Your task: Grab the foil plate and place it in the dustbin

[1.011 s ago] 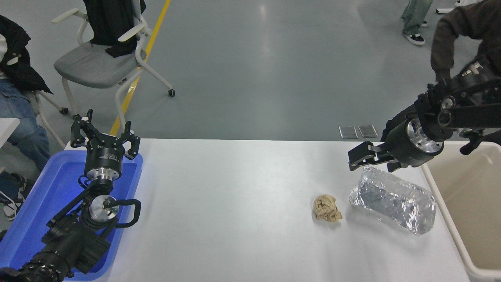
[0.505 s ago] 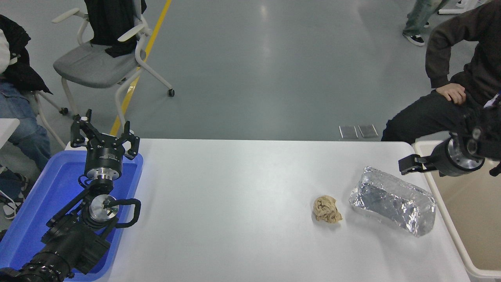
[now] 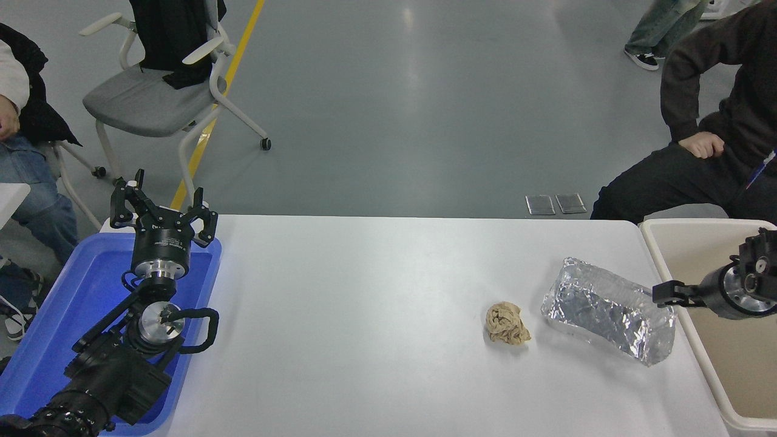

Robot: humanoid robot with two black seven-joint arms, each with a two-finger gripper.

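Observation:
The foil plate (image 3: pixel 607 315), shiny and crinkled, lies on the white table (image 3: pixel 364 303) near its right edge, slanted. The cream dustbin (image 3: pixel 680 224) stands just right of the table, its rim alongside the plate. My right gripper (image 3: pixel 663 294) reaches in from the right edge over the dustbin and sits at the plate's far right end, just above its rim; I see it edge-on. My left gripper (image 3: pixel 162 206) is open and parked over the blue tray at the lower left.
A crumpled tan paper ball (image 3: pixel 507 323) lies just left of the foil plate. A blue tray (image 3: pixel 36 358) sits at the left edge. A person (image 3: pixel 716 121) sits beyond the far right corner, and a chair (image 3: pixel 152 91) stands at the far left.
My right arm has swung right and down, from above the plate's far left corner to over the dustbin at the plate's right end. The plate has not moved.

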